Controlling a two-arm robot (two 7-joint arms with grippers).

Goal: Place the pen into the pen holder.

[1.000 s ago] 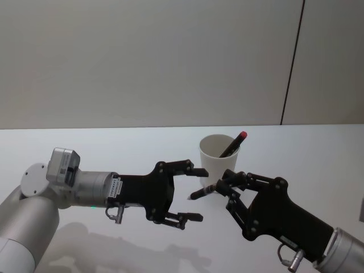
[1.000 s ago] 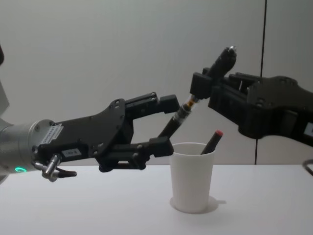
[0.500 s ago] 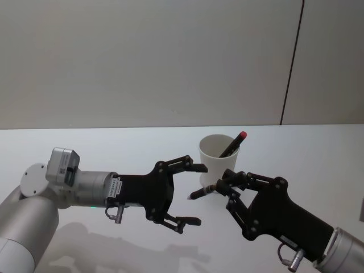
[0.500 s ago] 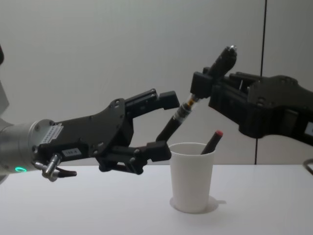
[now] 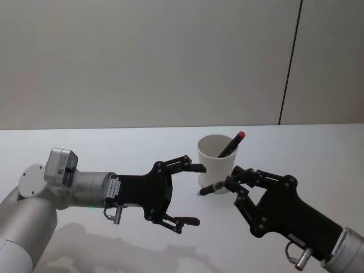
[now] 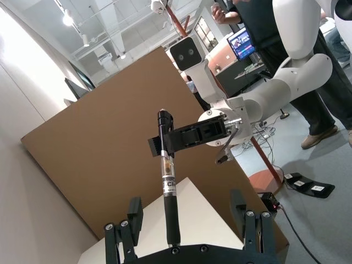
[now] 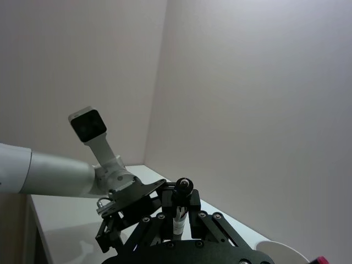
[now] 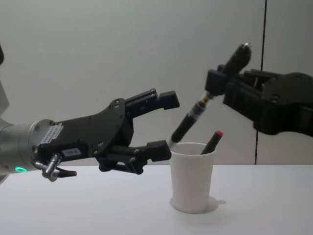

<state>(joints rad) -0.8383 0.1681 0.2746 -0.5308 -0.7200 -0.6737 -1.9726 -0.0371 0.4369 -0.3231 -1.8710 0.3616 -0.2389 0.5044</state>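
Both arms end in matte black linkage grippers, left gripper [image 8: 156,122] and right gripper [image 8: 217,83], on silver-grey cylindrical wrists with small white labels.

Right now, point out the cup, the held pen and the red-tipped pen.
cup [image 8: 192,181], chest view, front wall.
held pen [image 8: 191,118], chest view, mid barrel.
red-tipped pen [image 8: 218,133], chest view, red end.

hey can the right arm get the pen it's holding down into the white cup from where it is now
Probably yes. The right gripper holds the black pen tilted, its lower tip in front of the pen holder and to its left. The cup's mouth is open apart from a red-capped pen leaning at its far side. The left gripper, fingers open, stands clear beside it.
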